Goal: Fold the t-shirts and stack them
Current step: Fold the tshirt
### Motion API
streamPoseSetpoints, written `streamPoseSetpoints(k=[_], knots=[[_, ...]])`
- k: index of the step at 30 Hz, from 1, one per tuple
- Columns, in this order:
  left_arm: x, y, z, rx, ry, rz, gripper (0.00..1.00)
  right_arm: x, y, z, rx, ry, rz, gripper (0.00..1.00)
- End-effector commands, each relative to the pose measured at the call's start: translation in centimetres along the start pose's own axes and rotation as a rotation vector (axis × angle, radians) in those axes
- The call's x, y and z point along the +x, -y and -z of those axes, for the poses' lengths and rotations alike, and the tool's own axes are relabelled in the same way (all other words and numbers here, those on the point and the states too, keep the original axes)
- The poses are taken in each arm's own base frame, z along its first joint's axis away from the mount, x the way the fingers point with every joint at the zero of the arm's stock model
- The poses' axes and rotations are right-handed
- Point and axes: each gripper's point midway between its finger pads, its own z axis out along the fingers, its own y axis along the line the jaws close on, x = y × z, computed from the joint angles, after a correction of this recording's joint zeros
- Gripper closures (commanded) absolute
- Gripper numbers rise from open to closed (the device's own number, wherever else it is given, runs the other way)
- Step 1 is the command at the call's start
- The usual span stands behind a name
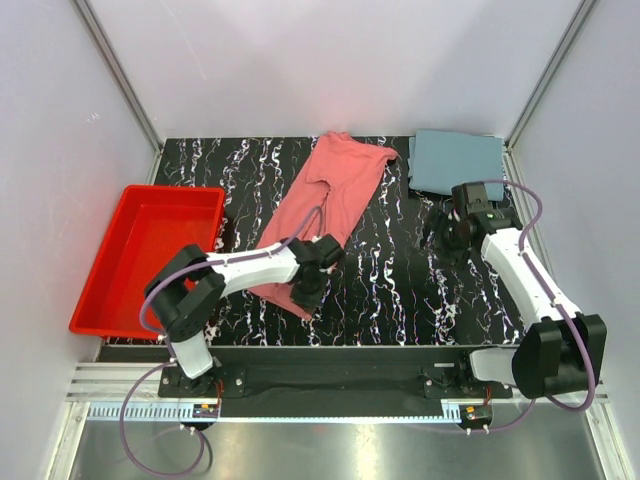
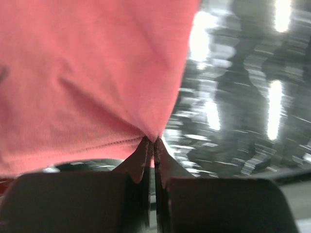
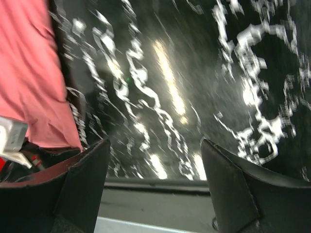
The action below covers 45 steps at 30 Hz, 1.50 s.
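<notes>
Hem of pink shirt (image 2: pixel 87 73), perhaps its corner, between left jaws

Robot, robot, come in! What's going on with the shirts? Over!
Left tool shut on pink shirt, at its edge. Right tool open, empty. Grey-blue shirt lies far right. Red tray off left, not blocking.

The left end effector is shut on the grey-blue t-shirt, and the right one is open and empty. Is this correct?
No. The left wrist view shows the left end effector shut on the salmon-pink t-shirt; the rest is right.
</notes>
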Motion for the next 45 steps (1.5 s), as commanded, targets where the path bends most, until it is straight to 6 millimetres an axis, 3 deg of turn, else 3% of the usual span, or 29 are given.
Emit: streamPoseSetpoints(k=[1, 3, 4, 5, 7, 8, 10, 12, 13, 14, 15, 16, 18, 19, 20, 21, 24, 25, 28, 31, 36, 45], knots=[[-0.5, 7.5, 1.2, 0.232, 0.003, -0.052, 1.0, 1.7, 1.4, 0.3, 0.036, -0.024, -0.009, 0.17], [-1.1, 11.9, 3.2, 0.334, 0.017, -0.108, 1.0, 3.0, 2.5, -0.4, 0.068, -0.073, -0.015, 0.17], [-1.0, 13.1, 3.0, 0.355, -0.005, -0.127, 1.0, 3.5, 2.8, -0.6, 0.077, -0.087, -0.015, 0.17], [-1.7, 15.5, 4.6, 0.43, -0.002, -0.15, 0.98, 3.8, 3.1, -0.8, 0.084, -0.095, -0.018, 0.17], [-1.4, 17.3, 5.3, 0.479, -0.021, -0.187, 0.8, 4.5, 3.4, -1.2, 0.087, -0.119, -0.02, 0.16], [-2.1, 18.0, 6.4, 0.499, -0.002, -0.194, 0.6, 4.7, 3.4, -1.2, 0.08, -0.125, -0.021, 0.17], [-2.4, 17.8, 8.1, 0.509, 0.023, -0.2, 0.53, 5.7, 3.0, -1.3, 0.043, -0.166, -0.022, 0.17], [-2.6, 16.4, 8.8, 0.485, 0.058, -0.191, 0.44, 7.1, 2.8, -1.7, 0.009, -0.221, -0.027, 0.17], [-2.6, 16.0, 10.7, 0.504, 0.101, -0.192, 0.42, 7.9, 2.1, -1.5, -0.045, -0.254, -0.028, 0.18], [-2.6, 15.2, 11.3, 0.5, 0.123, -0.182, 0.41, 8.2, 1.7, -1.6, -0.075, -0.257, -0.026, 0.18], [-1.8, 13.5, 10.5, 0.471, 0.105, -0.162, 0.41, 9.2, 1.7, -1.8, -0.088, -0.28, -0.019, 0.18], [-1.6, 12.5, 12.1, 0.483, 0.144, -0.155, 0.41, 9.6, 1.2, -1.4, -0.12, -0.279, -0.014, 0.18], [-1.3, 8.9, 11.7, 0.407, 0.174, -0.098, 0.42, 10.7, 0.7, -1.4, -0.142, -0.295, 0.014, 0.19], [0.1, 6.5, 11.5, 0.372, 0.184, -0.07, 0.43, 11.2, 0.3, -1.2, -0.157, -0.309, 0.009, 0.2], [0.2, 4.3, 11.0, 0.319, 0.208, -0.036, 0.43, 11.7, -0.1, -1.4, -0.171, -0.319, 0.017, 0.21], [1.2, 1.1, 10.4, 0.279, 0.214, 0.026, 0.44, 13.1, -0.5, -1.7, -0.171, -0.364, 0.018, 0.24], [1.5, -4.1, 9.9, 0.223, 0.262, 0.162, 0.47, 14.8, -1.4, -2.7, -0.173, -0.407, 0.012, 0.31], [1.6, -4.9, 9.5, 0.224, 0.269, 0.181, 0.48, 15.5, -1.6, -3.0, -0.171, -0.423, 0.017, 0.34], [1.5, -5.9, 8.3, 0.256, 0.284, 0.208, 0.48, 15.7, -1.5, -4.1, -0.166, -0.407, -0.025, 0.44], [1.0, -6.3, 6.9, 0.268, 0.257, 0.245, 0.45, 16.2, -1.7, -4.8, -0.174, -0.429, -0.029, 0.45], [0.4, -5.7, 5.9, 0.387, 0.233, 0.313, 0.38, 17.1, -1.9, -5.8, -0.169, -0.461, 0.014, 0.42], [0.1, -4.8, 3.7, 0.462, 0.174, 0.296, 0.38, 18.4, -1.4, -7.7, -0.163, -0.478, -0.005, 0.39]])
